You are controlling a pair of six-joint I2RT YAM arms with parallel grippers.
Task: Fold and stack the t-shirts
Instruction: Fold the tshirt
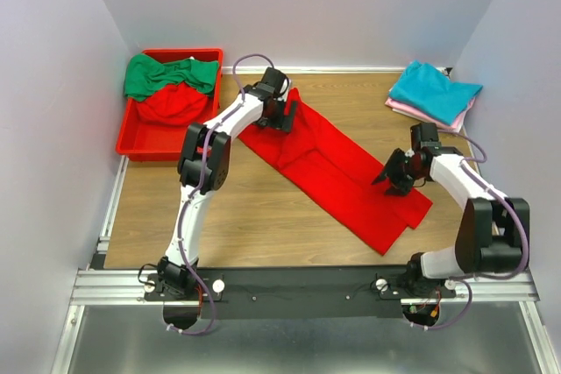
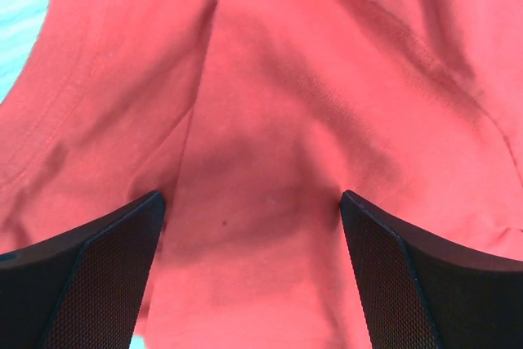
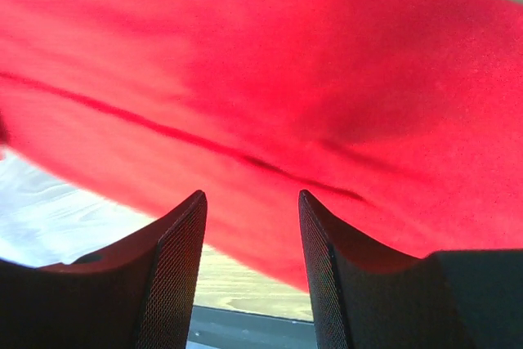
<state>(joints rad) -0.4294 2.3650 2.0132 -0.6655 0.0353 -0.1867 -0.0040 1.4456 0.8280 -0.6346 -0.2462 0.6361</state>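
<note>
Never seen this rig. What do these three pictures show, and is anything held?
Two robot arms stand at the near edge of a table. The wide picture looks from above; each close-up comes from a wrist camera, black fingers at the bottom. A red t-shirt, folded into a strip, lies diagonally. The left gripper is wide open over its far end, the right gripper partly open at its near end; neither visibly pinches cloth. A red bin far left holds a green shirt and a second red shirt; a teal shirt lies on a pink shirt far right.
</note>
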